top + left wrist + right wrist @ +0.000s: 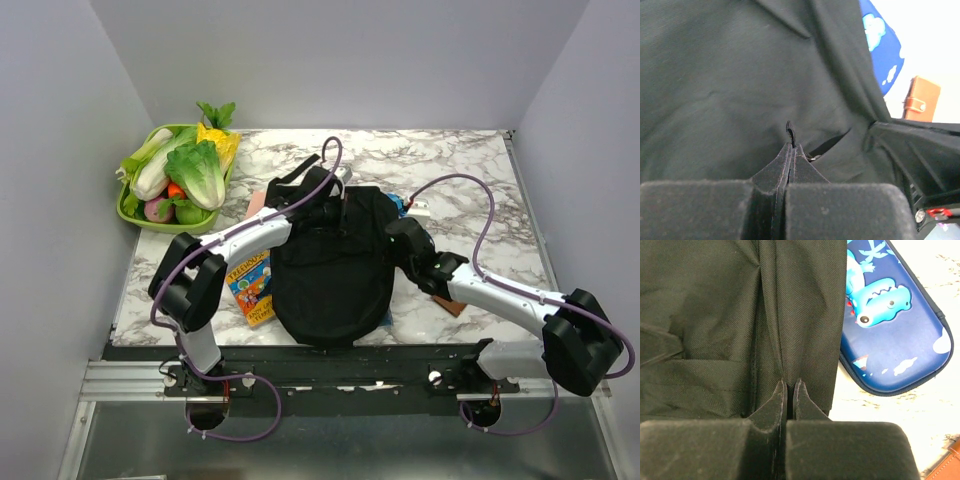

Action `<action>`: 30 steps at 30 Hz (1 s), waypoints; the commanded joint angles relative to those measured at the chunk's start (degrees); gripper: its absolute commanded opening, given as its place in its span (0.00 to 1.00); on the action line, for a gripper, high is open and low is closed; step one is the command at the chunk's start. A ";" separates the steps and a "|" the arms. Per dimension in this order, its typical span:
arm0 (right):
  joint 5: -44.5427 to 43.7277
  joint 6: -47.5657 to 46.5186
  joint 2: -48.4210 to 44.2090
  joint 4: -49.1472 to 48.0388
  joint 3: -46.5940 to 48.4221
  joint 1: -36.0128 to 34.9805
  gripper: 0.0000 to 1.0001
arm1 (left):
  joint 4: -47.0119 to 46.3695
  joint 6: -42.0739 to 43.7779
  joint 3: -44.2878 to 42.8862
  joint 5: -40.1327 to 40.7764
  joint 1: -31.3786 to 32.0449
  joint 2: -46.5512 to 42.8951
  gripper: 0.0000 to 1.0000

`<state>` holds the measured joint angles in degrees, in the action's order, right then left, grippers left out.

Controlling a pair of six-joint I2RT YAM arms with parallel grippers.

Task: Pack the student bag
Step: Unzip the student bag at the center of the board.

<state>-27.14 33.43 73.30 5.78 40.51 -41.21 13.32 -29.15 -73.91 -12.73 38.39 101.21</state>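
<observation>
My left end effector (pixel 791 149) and right end effector (pixel 788 386) both pinch student bag (pixel 330 275) fabric; tugging may slip these thin holds.

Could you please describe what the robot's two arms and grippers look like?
Both the left arm and right arm have white links, bulky black joints and a looping purple cable. The left gripper and right gripper have black, matte, wedge-tipped fingers.

Black student bag (pixel 330 275) mid-table; left gripper (pixel 326 213) at its top, right gripper (pixel 398 238) at its right edge; vegetable tray (pixel 128 214) far left, book (pixel 250 287) touching bag.
</observation>
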 commanded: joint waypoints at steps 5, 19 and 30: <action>-5.73 4.97 -0.35 1.78 -1.66 -0.19 0.01 | 3.19 6.11 6.05 1.39 -5.25 -8.39 0.00; 0.39 5.68 -7.90 3.45 4.21 -0.01 0.75 | -1.19 6.21 8.87 -5.02 -3.94 -9.19 0.00; 13.78 0.67 -4.14 -4.56 4.58 -0.45 0.72 | -2.25 5.77 4.83 -5.73 -2.71 -5.32 0.00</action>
<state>-18.92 36.14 66.50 3.75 45.25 -41.52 11.86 -23.22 -67.51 -17.21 35.40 95.11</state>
